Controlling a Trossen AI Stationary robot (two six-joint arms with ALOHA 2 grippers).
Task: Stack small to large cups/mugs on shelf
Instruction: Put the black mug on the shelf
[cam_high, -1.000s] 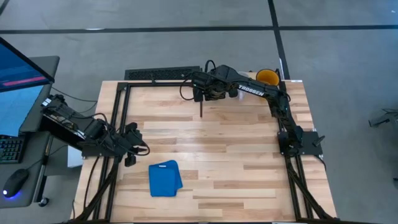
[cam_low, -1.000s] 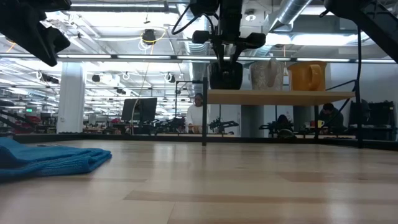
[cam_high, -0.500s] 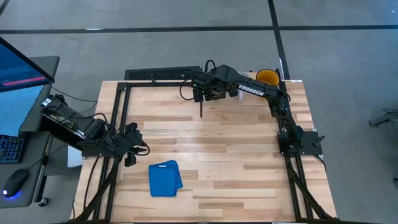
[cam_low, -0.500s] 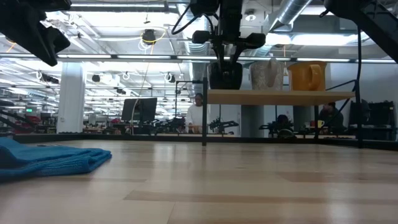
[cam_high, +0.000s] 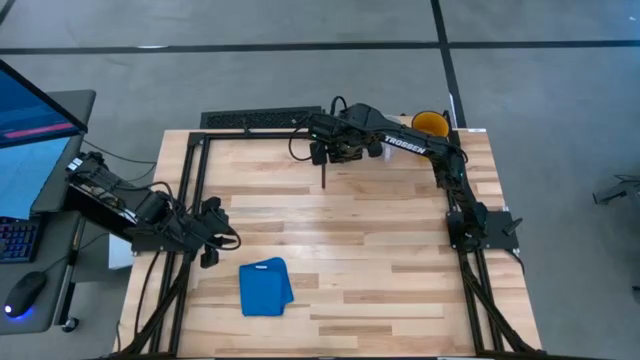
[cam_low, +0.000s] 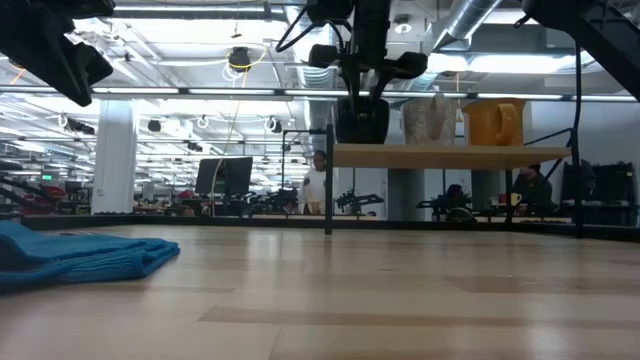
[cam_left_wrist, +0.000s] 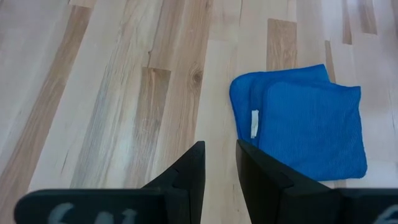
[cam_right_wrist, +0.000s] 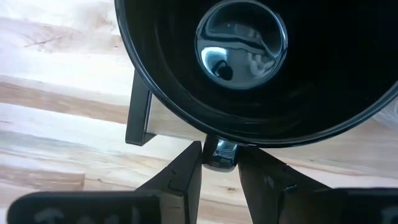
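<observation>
Nothing had moved since the earlier frame: the right gripper (cam_right_wrist: 218, 163) kept its jaws pinched on the handle of the black mug (cam_low: 361, 121), apparently resting on the shelf (cam_low: 450, 156) beside the grey-white mug (cam_low: 428, 119), so release gently and lift straight up.

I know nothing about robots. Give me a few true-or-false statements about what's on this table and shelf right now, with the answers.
1. The right gripper is pinching the handle of the glossy black mug. True.
2. The yellow mug stands on the raised light-wood shelf. True.
3. The folded blue cloth lies on the shelf. False: it lies on the wooden tabletop, near the left gripper.
4. The left gripper is carrying the pale grey-white mug. False: it holds nothing; that mug stands on the shelf between the black and yellow ones.
5. The three mugs are nested in one stack. False: they stand side by side.
</observation>
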